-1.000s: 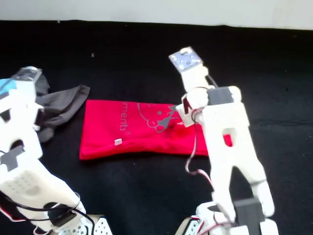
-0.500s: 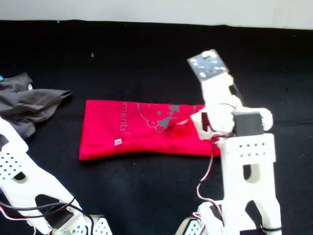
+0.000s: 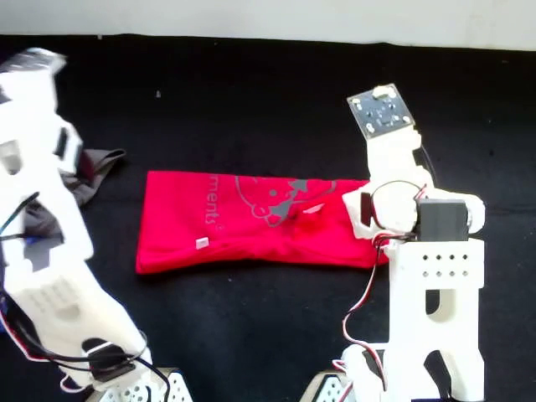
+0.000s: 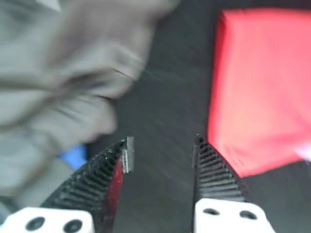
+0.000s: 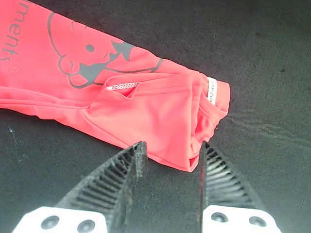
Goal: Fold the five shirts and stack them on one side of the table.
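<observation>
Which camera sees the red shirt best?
The high view: the red shirt lies nearly whole there, folded into a long strip. The right wrist view catches its sleeve end up close; the left wrist view, one edge.

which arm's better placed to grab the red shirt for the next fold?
Right, probably. The right tool is open directly over the edge of the red shirt; the left tool, also open, is over bare table beside the grey shirt.
</observation>
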Tool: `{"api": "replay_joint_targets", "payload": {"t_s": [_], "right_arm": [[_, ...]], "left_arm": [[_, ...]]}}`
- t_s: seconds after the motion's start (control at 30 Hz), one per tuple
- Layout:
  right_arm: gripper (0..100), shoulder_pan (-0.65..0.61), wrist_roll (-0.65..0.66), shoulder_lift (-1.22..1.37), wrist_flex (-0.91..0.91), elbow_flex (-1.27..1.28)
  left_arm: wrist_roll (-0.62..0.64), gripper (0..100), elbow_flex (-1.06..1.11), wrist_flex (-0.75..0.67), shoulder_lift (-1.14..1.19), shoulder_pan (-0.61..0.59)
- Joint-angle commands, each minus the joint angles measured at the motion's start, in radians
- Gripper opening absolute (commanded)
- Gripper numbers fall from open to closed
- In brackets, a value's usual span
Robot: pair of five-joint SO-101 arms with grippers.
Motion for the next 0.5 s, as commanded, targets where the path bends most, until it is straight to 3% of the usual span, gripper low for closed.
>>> {"api": "replay_joint_targets", "payload": {"t_s": [0.0,0.2,0.47], "right_arm": [[17.7,0.01,-0.003,-0.025,-0.005,-0.013],[17.7,0.008,-0.003,-0.035,-0.005,0.045],[17.7,0.008,-0.003,-0.036,0.001,0.053]], "left_arm": [[-0.014,21,0.326,-0.038,-0.142,0.122],[-0.02,21,0.524,-0.227,-0.142,0.203],[-0.017,21,0.627,-0.359,-0.14,0.262]]}}
